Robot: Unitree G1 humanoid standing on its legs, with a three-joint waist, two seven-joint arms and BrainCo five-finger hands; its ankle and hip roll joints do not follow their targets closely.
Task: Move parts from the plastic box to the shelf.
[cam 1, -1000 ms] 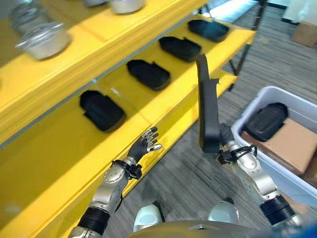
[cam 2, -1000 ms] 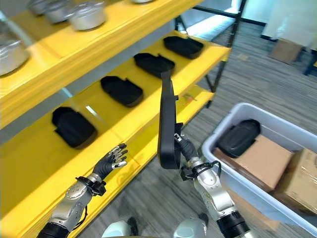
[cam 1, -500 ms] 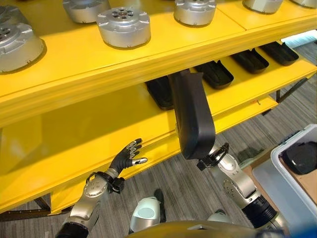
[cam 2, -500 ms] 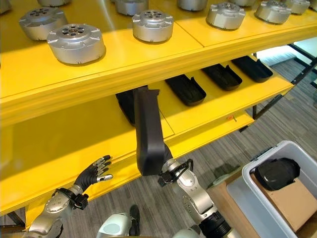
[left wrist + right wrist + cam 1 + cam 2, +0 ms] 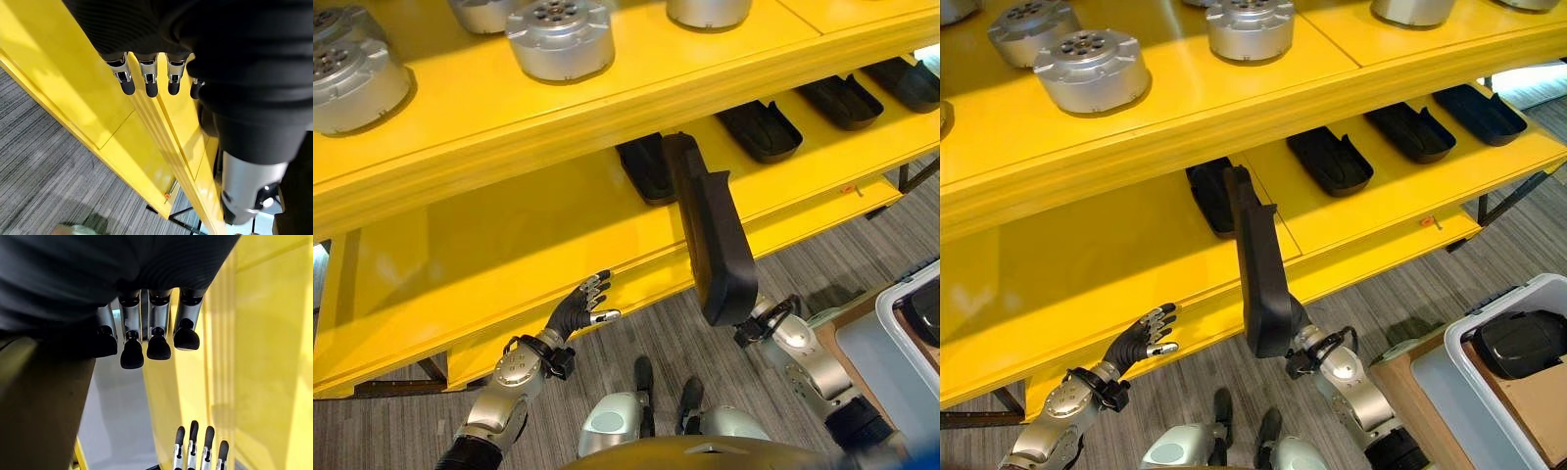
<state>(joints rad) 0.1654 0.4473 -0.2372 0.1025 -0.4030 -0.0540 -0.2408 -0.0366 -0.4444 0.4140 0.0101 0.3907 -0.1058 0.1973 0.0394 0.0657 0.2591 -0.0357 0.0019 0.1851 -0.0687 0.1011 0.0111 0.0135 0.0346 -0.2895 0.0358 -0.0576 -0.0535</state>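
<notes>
Carrying is the step in hand: a long black part (image 5: 713, 245) is held up on end by the right hand (image 5: 766, 321), which is curled round its bottom end. The part rises from that hand and leans toward the yellow shelf (image 5: 509, 245), with its top end up near the edge of the board above. It has not been set down yet.

Past the top of the held part, one black part (image 5: 1209, 196) is already lying on the lower board. More of the same black parts (image 5: 1330, 160) lie in a row further off to the right hand's side. The plastic box (image 5: 1489, 392) is seen low down by the right arm, with another black part (image 5: 1521, 343) inside it.

The left hand (image 5: 576, 311) is held out with straight, loose fingers, and nothing is held in it. It hangs just in front of the shelf's front edge. To its side, a wide bare stretch of the lower board is seen.

Next, it is judged that the part must be tipped down flat and slid in under the upper board. Care will be needed so the tall end is not bumped on that board. Silver round parts (image 5: 1092, 69) sit on top and should be left alone.
</notes>
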